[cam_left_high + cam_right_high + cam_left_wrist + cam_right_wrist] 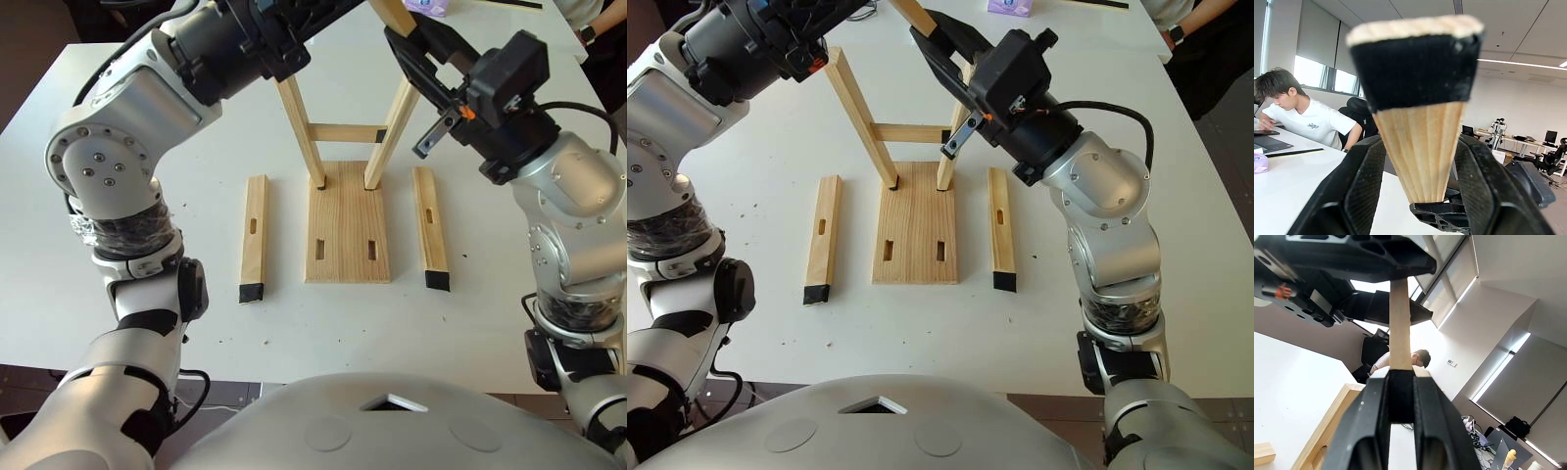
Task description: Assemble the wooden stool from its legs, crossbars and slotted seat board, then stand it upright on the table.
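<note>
Got the left jaws clamped on the black-taped end of a loose crossbar, with the fingers [1359,191] pressed against either side of the wood. Same deal on the right: right jaws shut tight around the other end of the same crossbar [1399,323]. Holding it up high over the table [323,323], with another crossbar [343,132] tying the two legs together a bit below the jaws.

Straight down from the jaws, got the board [346,230] lying flat, with both leg feet planted at its two far slots. Leaves the two nearer slots [320,248] open, lower down and closer in than either set of jaws. Can't tell how deep the feet sit.

Down and outward from the left jaws, got a loose leg [255,235] flat on the table, just beside the board's long edge but not touching it. Mirror of that down and outward from the right jaws: second loose leg [429,225], also a thin gap off the board. Black tape on the near end of each.

Plenty of bare table outside both loose legs, and more between the board's near edge and the table's near edge. Only a narrow strip of table between each loose leg and the board, well below the jaws.
</note>
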`<act>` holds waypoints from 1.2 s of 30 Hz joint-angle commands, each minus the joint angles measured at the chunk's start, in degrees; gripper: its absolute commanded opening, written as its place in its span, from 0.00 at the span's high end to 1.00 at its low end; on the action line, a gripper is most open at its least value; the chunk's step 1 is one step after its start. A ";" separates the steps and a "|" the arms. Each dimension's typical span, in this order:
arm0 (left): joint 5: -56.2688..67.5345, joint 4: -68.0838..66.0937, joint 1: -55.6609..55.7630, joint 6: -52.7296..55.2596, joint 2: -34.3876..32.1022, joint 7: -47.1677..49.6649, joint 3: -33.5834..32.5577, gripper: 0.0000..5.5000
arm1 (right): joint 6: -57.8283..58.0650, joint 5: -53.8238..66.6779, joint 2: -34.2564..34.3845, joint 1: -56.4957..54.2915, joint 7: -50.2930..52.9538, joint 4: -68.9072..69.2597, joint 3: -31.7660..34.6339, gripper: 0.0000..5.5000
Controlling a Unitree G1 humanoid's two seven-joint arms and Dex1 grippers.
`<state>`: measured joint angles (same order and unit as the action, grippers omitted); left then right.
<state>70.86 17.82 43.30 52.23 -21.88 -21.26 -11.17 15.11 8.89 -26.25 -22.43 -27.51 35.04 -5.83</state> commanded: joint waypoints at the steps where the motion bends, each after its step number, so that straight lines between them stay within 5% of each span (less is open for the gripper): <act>1: -0.54 0.63 -0.28 0.78 -1.27 -0.15 0.96 0.57 | -2.41 -2.69 -1.44 -0.54 -1.38 -0.05 -1.24 0.92; 21: -0.37 0.32 0.07 0.11 -3.17 -2.28 1.14 0.57 | -4.78 -4.88 -2.59 1.94 -3.55 -1.83 -0.23 0.92; 28: 2.53 0.10 -0.10 0.63 -3.03 -3.12 -0.22 0.75 | -4.83 -4.67 -2.68 2.36 -3.84 -1.89 0.03 0.92; 36: 2.90 0.46 -1.09 1.42 -4.30 -5.01 0.26 0.76 | -4.80 -4.79 -2.81 2.36 -3.63 -1.68 0.44 0.92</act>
<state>72.69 17.59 42.19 52.97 -25.06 -24.53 -10.95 9.40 4.33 -28.37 -20.68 -31.05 33.76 -6.38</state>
